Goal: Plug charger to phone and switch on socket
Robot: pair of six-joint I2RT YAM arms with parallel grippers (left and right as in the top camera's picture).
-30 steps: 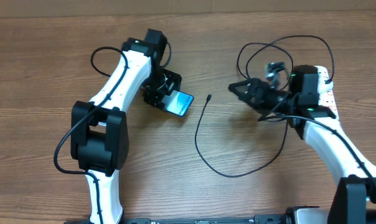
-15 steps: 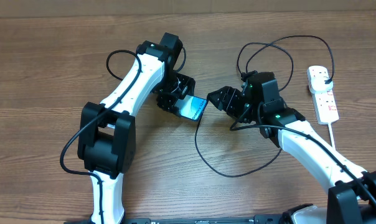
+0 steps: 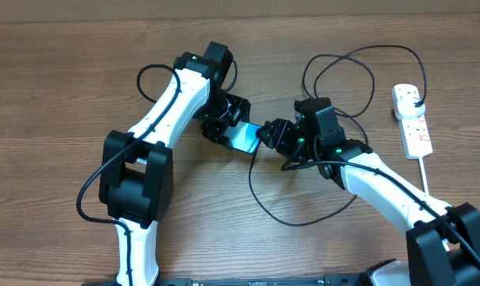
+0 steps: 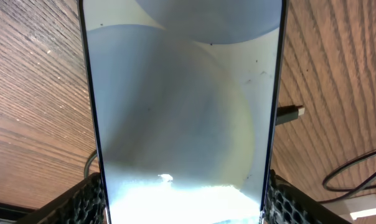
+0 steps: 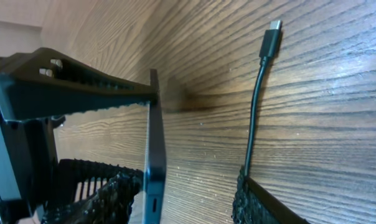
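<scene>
My left gripper [image 3: 224,123] is shut on the phone [image 3: 245,138], which it holds tilted just over the table with the lit screen facing up. In the left wrist view the phone [image 4: 182,93] fills the space between both pads. My right gripper [image 3: 270,135] is right at the phone's free end, jaws open. In its wrist view the phone's edge [image 5: 155,149] stands by the left finger, and the charger cable runs past the right finger to its plug tip [image 5: 272,28], which lies on the wood. The charger [image 3: 294,225] loops across the table. The socket [image 3: 411,119] lies at the far right.
A white cord [image 3: 423,171] runs from the socket toward the front edge. More loops of the black cable [image 3: 339,59] lie behind the right arm. The plug tip [image 4: 291,112] also shows right of the phone in the left wrist view.
The left arm carried the phone rightward early on, then held still. The right gripper swung left from near the socket up to the phone's end, and its jaws have narrowed.
</scene>
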